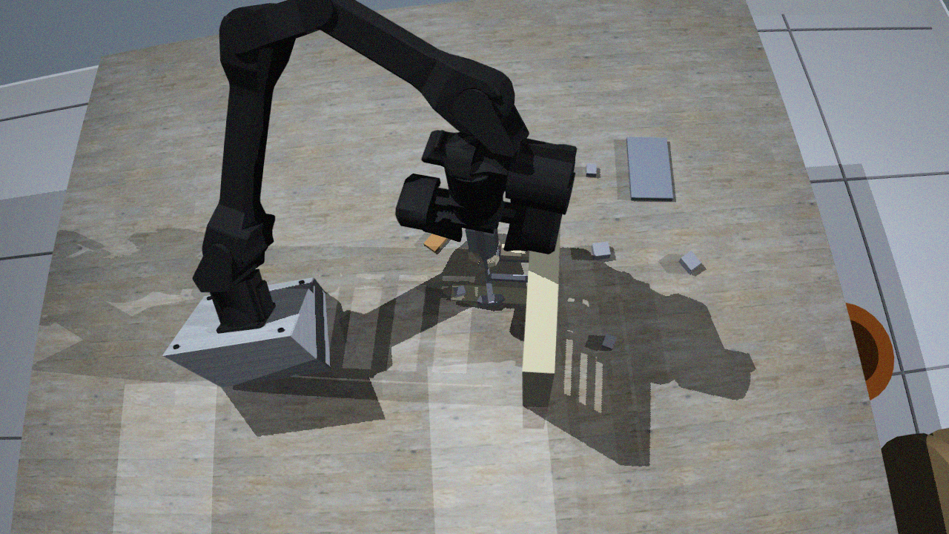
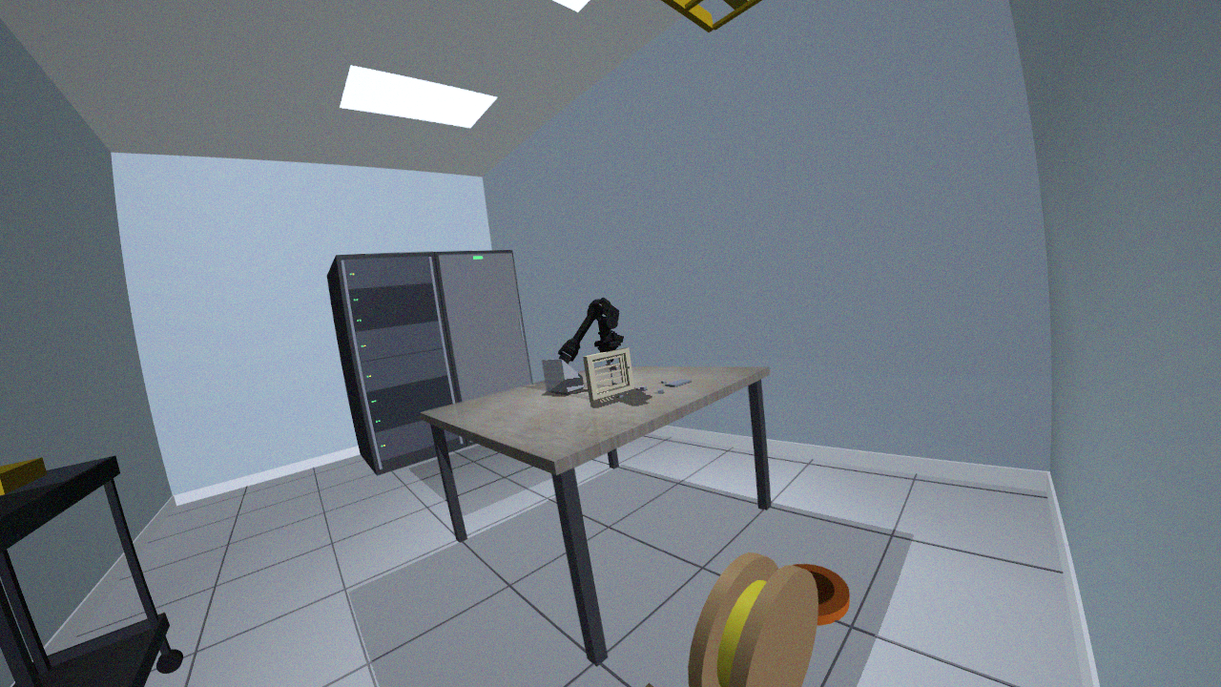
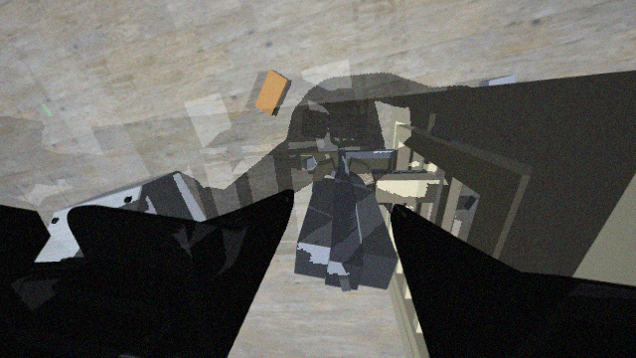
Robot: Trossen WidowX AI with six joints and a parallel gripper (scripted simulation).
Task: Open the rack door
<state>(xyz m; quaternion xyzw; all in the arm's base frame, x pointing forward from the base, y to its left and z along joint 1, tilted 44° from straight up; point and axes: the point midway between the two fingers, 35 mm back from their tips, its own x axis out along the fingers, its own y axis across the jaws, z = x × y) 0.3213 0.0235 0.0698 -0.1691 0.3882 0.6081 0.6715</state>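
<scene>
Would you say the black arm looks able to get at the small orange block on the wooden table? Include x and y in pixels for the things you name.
Probably yes: the small orange block (image 1: 435, 242) (image 3: 271, 91) lies outside the cream rectangular frame (image 1: 542, 318) (image 2: 596, 394).

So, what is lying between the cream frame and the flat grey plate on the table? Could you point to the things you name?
The top view shows a small grey block (image 1: 600, 249) between the cream frame (image 1: 543, 325) (image 2: 589, 381) (image 3: 611, 244) and the flat grey plate (image 1: 649, 169) (image 2: 677, 383), within the shadowed area's upper edge.

Looks like a server room or IT lab to me: tall black metal rack cabinet (image 2: 388, 350) with little green status lights, pale square floor tiles, a flat white rectangular ceiling light panel (image 2: 418, 96), plus a wooden cable reel wound with yellow (image 2: 778, 628) on the floor.
</scene>
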